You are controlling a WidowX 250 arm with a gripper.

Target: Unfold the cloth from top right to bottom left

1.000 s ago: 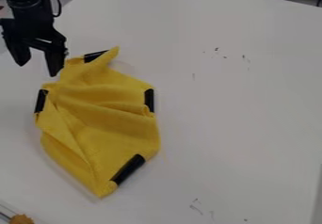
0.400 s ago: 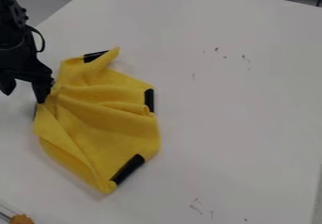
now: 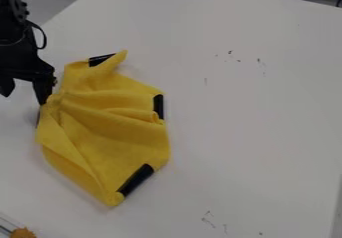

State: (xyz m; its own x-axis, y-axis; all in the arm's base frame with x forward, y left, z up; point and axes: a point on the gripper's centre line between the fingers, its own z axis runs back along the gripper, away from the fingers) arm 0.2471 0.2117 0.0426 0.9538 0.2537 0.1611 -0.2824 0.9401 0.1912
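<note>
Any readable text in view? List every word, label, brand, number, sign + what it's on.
None readable.
Cloth: no lettering visible on the yellow fabric.
Black patches at the cloth's edges: no legible characters.
Table: small dark marks, too small to make out as characters.
Arm: no legible print.
</note>
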